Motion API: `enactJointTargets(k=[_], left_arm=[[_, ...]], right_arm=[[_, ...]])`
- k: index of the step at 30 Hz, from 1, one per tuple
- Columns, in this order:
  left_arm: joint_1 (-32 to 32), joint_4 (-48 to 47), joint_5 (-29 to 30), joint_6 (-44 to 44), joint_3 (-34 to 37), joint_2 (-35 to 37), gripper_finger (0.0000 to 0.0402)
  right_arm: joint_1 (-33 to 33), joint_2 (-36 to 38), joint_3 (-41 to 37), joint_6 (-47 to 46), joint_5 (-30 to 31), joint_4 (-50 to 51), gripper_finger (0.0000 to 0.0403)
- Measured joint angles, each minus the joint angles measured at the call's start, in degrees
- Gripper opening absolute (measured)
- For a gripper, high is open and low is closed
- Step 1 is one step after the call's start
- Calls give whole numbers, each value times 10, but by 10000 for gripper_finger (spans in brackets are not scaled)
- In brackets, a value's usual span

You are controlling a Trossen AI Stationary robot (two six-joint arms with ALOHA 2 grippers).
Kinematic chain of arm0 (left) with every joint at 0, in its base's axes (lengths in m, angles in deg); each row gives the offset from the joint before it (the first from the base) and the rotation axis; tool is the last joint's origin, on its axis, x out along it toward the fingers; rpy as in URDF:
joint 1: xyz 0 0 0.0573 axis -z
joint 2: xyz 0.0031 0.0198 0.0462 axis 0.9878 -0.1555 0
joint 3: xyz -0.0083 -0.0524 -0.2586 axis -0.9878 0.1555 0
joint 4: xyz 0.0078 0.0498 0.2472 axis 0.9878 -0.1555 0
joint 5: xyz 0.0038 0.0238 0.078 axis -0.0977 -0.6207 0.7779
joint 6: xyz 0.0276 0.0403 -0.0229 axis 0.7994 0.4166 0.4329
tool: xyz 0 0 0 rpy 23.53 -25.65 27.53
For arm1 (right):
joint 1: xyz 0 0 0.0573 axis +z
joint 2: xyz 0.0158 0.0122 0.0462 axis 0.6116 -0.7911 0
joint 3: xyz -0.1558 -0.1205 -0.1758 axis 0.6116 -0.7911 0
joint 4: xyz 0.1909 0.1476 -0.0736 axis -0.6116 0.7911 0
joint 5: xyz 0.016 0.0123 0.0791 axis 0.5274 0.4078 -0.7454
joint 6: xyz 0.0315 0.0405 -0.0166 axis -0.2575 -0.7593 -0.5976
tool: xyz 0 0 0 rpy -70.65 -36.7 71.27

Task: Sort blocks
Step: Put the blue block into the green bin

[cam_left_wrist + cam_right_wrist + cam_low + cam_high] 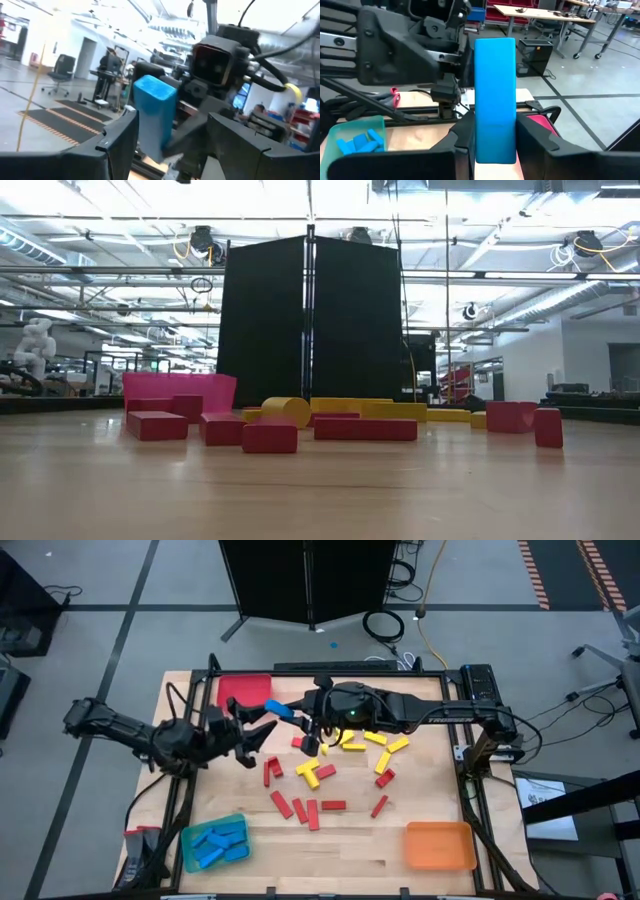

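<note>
A blue block (278,708) hangs in the air over the table's far middle, with my right gripper (298,716) shut on it. My left gripper (263,724) stands open at the block's free end. In the left wrist view its two fingers flank the block (155,115). Red and yellow blocks (325,772) lie scattered flat on the table below. Several blue blocks lie in a teal tray (213,843) at the near left. The low view shows the red blocks (268,436) and yellow blocks (340,408) but neither gripper. My right gripper pinches the blue block's two long sides (479,145) between its two fingers, near one end. The fingers come level from the table's right and lie along the block. Its free end (495,55) sticks out past the fingertips, clear of the table. My left gripper has one finger (120,135) right beside the block; whether it touches, I cannot tell.
A red tray (245,690) sits at the far left, just beyond the two grippers, and shows as a pink wall (180,390) in the low view. An orange tray (438,843) stands at the near right. Bare wood lies between the two near trays.
</note>
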State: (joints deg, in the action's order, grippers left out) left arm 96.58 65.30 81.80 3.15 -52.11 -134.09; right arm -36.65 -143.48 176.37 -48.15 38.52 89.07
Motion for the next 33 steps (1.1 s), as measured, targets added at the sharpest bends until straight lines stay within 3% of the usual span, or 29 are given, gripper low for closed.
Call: enactJointTargets(k=[24, 33], left_arm=[[-59, 69, -8, -7, 0, -27, 242], [-58, 69, 10, -35, 0, -27, 242]], right_arm=[[-4, -14, 0, 30, 14, -1, 85], [-3, -16, 0, 87, 86, -45, 85]])
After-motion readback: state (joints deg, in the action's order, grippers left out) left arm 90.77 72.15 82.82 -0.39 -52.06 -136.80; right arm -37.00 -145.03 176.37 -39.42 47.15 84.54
